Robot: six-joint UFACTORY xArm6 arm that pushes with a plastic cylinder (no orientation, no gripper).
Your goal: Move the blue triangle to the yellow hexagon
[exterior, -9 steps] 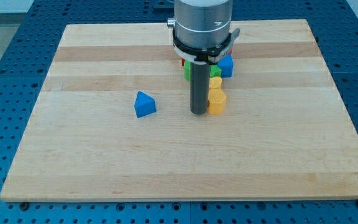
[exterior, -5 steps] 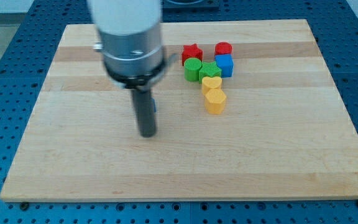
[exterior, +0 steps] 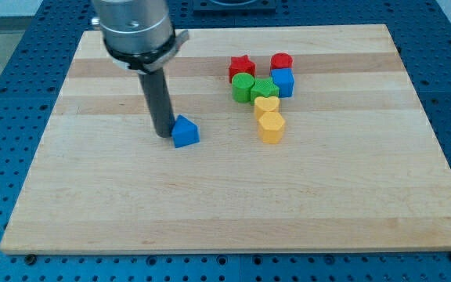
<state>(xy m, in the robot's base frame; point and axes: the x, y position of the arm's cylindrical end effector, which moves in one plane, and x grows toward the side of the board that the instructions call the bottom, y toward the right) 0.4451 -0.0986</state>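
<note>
my tip [exterior: 163,135] rests on the wooden board [exterior: 92,196], touching or just beside the blue triangle [exterior: 184,131] on its left side in the view; the rod is a bare stick, with nothing to open or close. taking the triangle as the landmark, the yellow hexagon [exterior: 271,127] lies well to its right at about the same height, with a yellow heart [exterior: 266,105] just above the hexagon. so tip, triangle and hexagon stand nearly in line, and a rightward push looks called for. red, green and blue blocks [exterior: 261,75] cluster further up. no containers appear.

No text, labels or numbers can be read anywhere.
</note>
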